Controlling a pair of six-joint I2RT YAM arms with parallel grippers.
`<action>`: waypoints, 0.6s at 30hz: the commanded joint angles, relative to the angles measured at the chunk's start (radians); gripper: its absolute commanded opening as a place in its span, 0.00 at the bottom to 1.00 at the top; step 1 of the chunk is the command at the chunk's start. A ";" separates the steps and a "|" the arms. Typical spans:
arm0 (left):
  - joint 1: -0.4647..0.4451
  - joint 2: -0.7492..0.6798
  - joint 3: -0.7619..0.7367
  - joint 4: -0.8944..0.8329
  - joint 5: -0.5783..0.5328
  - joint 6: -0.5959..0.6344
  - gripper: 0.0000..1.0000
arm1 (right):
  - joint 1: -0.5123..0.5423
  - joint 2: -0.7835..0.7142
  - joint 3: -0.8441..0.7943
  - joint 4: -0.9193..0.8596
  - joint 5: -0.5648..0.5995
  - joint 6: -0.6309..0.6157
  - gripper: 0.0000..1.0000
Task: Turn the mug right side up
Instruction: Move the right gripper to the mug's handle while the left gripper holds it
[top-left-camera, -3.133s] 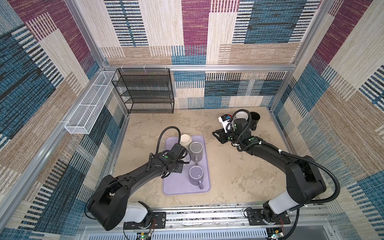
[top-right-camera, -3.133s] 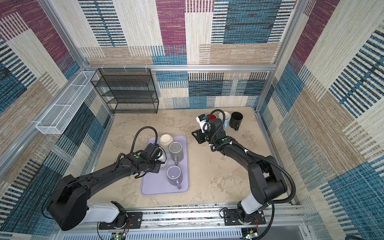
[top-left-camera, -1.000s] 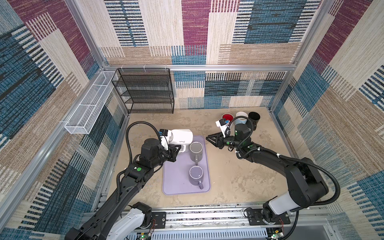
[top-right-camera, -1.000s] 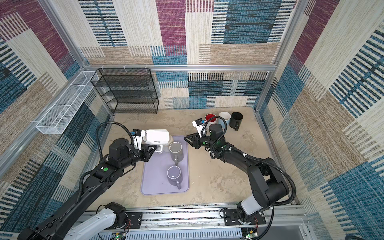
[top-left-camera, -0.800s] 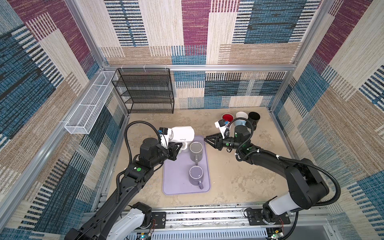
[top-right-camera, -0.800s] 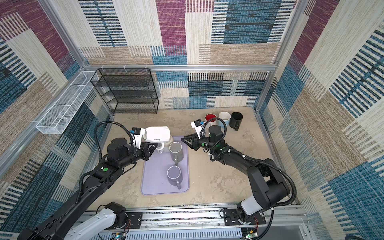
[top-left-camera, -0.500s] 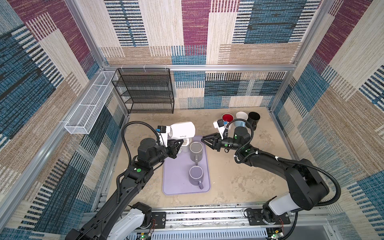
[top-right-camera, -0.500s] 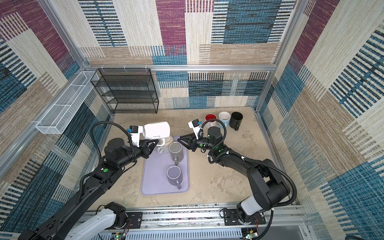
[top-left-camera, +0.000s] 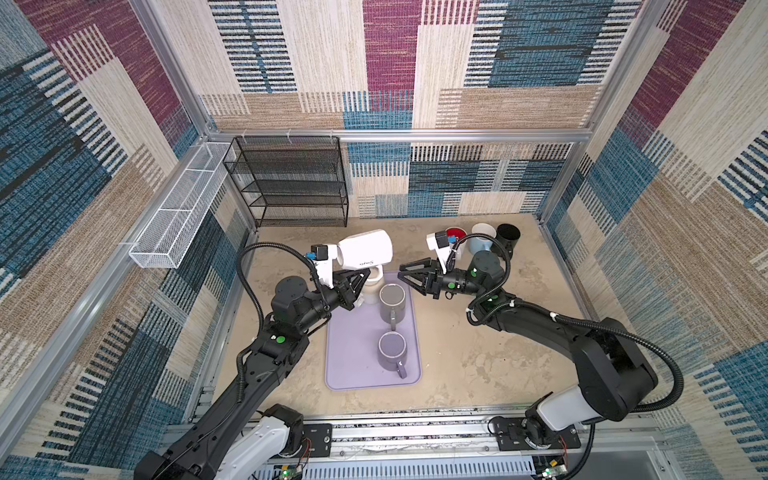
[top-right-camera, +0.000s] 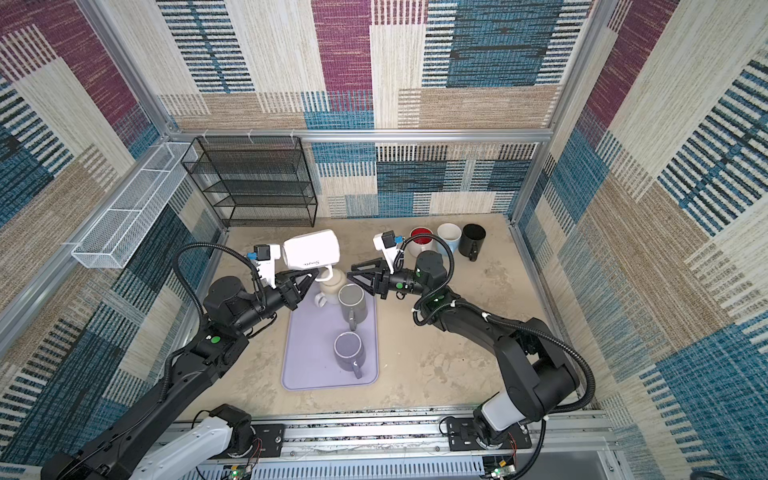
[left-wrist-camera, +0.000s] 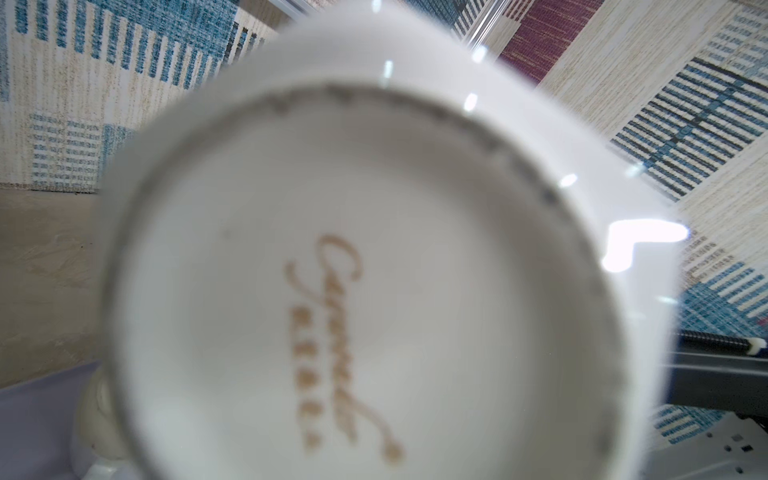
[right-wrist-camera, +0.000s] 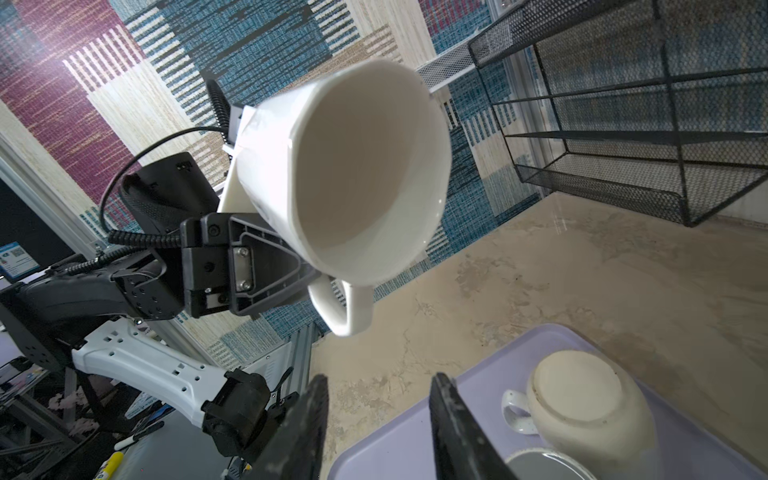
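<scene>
Tray (top-left-camera: 357, 368) on the surface (top-left-camera: 478, 353) first: three seconds back my left arm was down low over the middle of the tray's left side, and now it is raised with the mug (top-left-camera: 365, 251) in the air. Two grey mugs (top-left-camera: 392, 299) and an upturned cream mug (right-wrist-camera: 582, 395) sit on the tray, none of them touched.

The mug hangs over the tray's far end, well clear of it. It lies on its side, base toward my left wrist, mouth toward the tray's right side, handle hanging down. I judge that as half the turn done: it is no longer upside down, not yet upright, and still has to be set down.

My left claw (top-left-camera: 360, 277) is clamped on the mug, at the handle as far as I can see.

My right claw (top-left-camera: 405, 276) has swung from beyond the tray's far right corner to just over its far right edge, and its jaws have spread apart over the last second. They hold nothing. The claw points at the mug's open mouth from the tray's right side, near it but not touching. That looks to me like a handover being set up.
</scene>
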 joint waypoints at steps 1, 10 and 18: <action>0.002 -0.010 -0.014 0.191 0.042 -0.035 0.00 | 0.020 0.010 0.017 0.084 -0.030 0.036 0.46; 0.001 -0.027 -0.050 0.280 0.083 -0.063 0.00 | 0.071 0.039 0.059 0.137 -0.020 0.057 0.56; 0.001 -0.028 -0.074 0.366 0.103 -0.089 0.00 | 0.092 0.072 0.075 0.229 -0.010 0.115 0.55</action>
